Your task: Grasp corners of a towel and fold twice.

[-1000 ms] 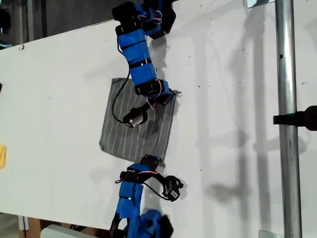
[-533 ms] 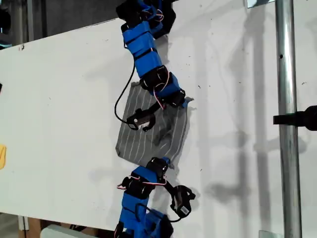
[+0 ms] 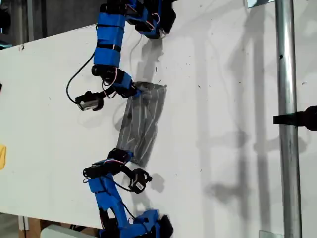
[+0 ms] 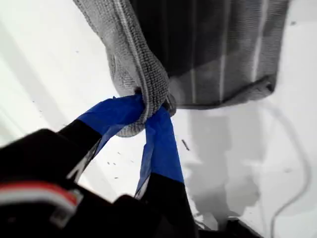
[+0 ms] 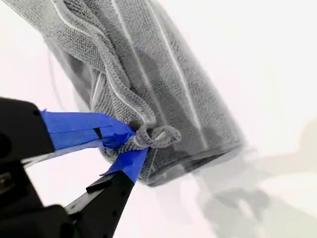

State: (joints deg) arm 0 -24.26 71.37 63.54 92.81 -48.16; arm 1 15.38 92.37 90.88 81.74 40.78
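Note:
The gray striped towel [image 3: 143,119] lies doubled over into a narrow band on the white table [image 3: 223,163]. In the exterior view one arm's gripper [image 3: 134,91] pinches a corner at the towel's upper end. The other arm's gripper [image 3: 124,154] pinches a corner at its lower end. The wrist views do not show which arm is which. My first gripper [image 4: 151,106] is shut on a bunched corner of the towel [image 4: 213,54], which hangs lifted beyond it. My second gripper [image 5: 138,141] is shut on a corner of the towel [image 5: 148,84], which is rolled over itself.
A metal pole [image 3: 286,74] with a black clamp [image 3: 299,119] stands at the exterior view's right. A small yellow object [image 3: 2,156] sits at the exterior view's left edge. The table's near edge runs along the exterior view's bottom left.
Both arms swung toward the exterior view's left, carrying their corners across. The towel went from a spread square to a narrow folded band.

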